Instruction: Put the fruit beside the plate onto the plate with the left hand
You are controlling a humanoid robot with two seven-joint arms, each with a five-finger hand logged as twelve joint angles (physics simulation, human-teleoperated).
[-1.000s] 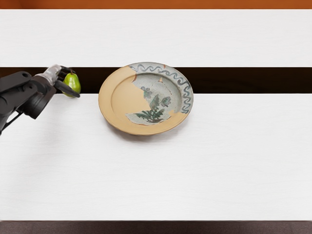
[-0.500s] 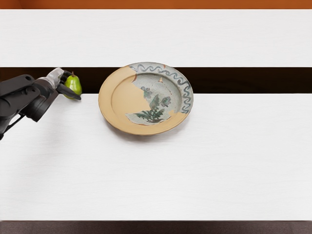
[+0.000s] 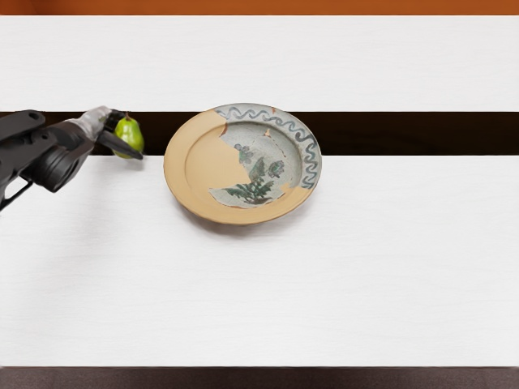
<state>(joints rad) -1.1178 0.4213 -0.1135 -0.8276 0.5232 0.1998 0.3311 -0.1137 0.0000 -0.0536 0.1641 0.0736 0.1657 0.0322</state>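
Gripping the green pear (image 3: 129, 133) between curled fingers (image 3: 122, 147), the left hand (image 3: 107, 131) holds it just left of the plate (image 3: 180, 166), near the far edge of the table (image 3: 259, 284). Whether the fruit is clear of the surface cannot be told. The step in hand appears to be the carry. The next move calls for travel rightward over the rim, then release. The plate holds nothing.

Glossy green pear (image 3: 129, 134) at upper left; plate (image 3: 190, 162) of glazed ceramic (tan, partly painted); table (image 3: 324, 275) matt white, faintly grained; left hand (image 3: 105, 134) matt black
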